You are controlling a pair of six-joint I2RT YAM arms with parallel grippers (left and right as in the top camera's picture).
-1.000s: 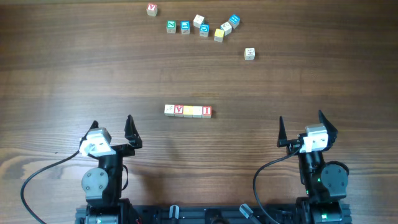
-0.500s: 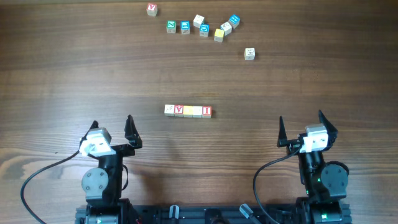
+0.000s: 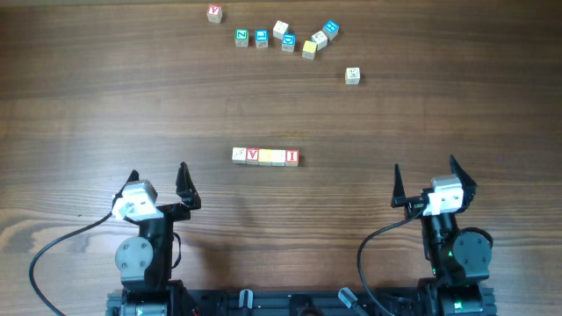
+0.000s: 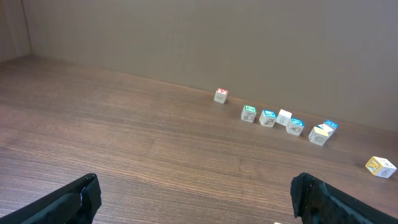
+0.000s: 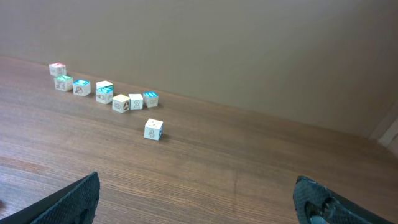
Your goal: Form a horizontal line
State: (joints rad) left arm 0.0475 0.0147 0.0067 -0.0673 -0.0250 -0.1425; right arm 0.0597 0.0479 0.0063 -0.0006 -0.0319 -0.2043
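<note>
A row of small letter blocks lies side by side in a horizontal line at the table's middle. Several loose blocks sit at the far edge: a cluster, a red-topped one to its left and a lone cream one to its right. The cluster also shows in the left wrist view and the right wrist view. My left gripper is open and empty near the front left. My right gripper is open and empty near the front right. Both are well short of the row.
The wooden table runs wide to both sides. A wall stands behind the far blocks. Black cables trail from the arm bases at the front edge.
</note>
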